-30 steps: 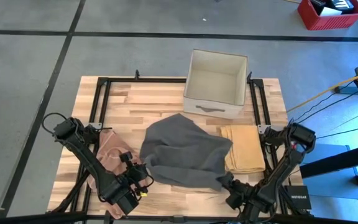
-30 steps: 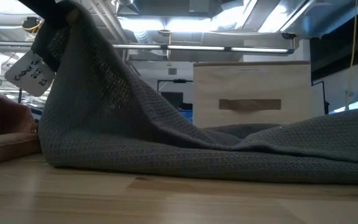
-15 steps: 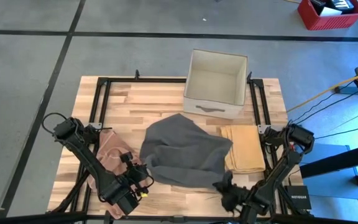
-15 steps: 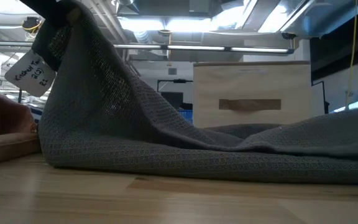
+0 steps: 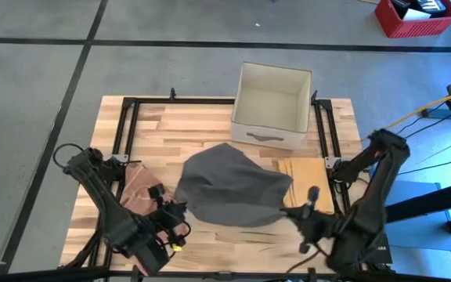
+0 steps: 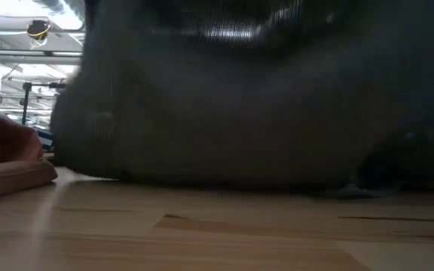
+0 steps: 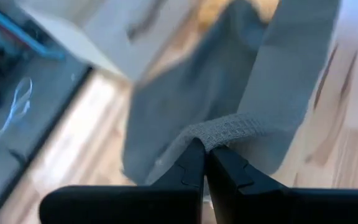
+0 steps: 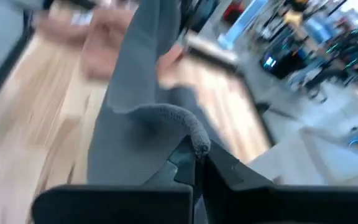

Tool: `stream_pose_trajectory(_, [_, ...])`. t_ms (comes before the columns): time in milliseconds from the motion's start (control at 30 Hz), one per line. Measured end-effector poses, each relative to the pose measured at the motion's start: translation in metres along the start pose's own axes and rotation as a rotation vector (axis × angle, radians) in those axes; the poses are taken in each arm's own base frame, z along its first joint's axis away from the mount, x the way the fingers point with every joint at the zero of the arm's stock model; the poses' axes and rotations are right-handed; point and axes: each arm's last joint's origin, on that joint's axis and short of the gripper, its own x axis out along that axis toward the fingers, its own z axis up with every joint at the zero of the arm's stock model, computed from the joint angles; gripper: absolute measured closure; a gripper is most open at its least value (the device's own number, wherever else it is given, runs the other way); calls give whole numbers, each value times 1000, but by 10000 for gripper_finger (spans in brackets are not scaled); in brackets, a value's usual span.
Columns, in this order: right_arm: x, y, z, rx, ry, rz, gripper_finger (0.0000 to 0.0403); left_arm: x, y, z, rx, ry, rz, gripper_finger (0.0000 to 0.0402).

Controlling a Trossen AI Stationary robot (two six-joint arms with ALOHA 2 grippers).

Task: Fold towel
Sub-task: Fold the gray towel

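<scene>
One grey towel (image 5: 233,188) pinched by two claws (left (image 5: 180,217), right (image 5: 297,211)), two other cloths, one box (image 5: 271,106)

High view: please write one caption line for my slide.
Both grippers, left and right, hold the grey towel by its near corners above the wooden table.

The grey towel (image 5: 229,192) is matt cloth with a fine waffle weave, its hem rough and nubbly where the matt black plastic-looking jaws pinch it in both wrist views. The worktop (image 5: 178,129) is pale butcher-block wood, smooth with a low sheen and a visible strip grain. The pink cloth (image 5: 138,188) and the yellow cloth (image 5: 308,184) look soft and matt. The box (image 5: 271,106) is off-white fabric-covered board, flat in finish.
</scene>
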Motion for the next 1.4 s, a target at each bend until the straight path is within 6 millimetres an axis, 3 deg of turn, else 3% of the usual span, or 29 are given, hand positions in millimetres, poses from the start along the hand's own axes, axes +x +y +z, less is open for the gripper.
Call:
stream_pose_trajectory(167, [-29,-55,37,58,-140,-90,396,-34,35,51,3,-169,-16,398])
stream_pose_trajectory(333, [-45,-112,65,76,-202,-233,396,-57,85,90,-24,-335,74,398])
stream_pose_trajectory(500, [-48,-170,81,82,-172,-356,396,-62,140,106,-68,-406,218,398])
stream_pose_trajectory(733, [-56,-239,86,139,-113,-516,399,-61,209,115,-155,-413,422,398])
stream_pose_trajectory(1033, [-84,-295,113,201,-260,-527,399,-79,257,135,-287,-461,488,398])
stream_pose_trajectory(1400, [-107,-325,131,102,-402,-641,399,-108,285,159,-181,-638,353,398])
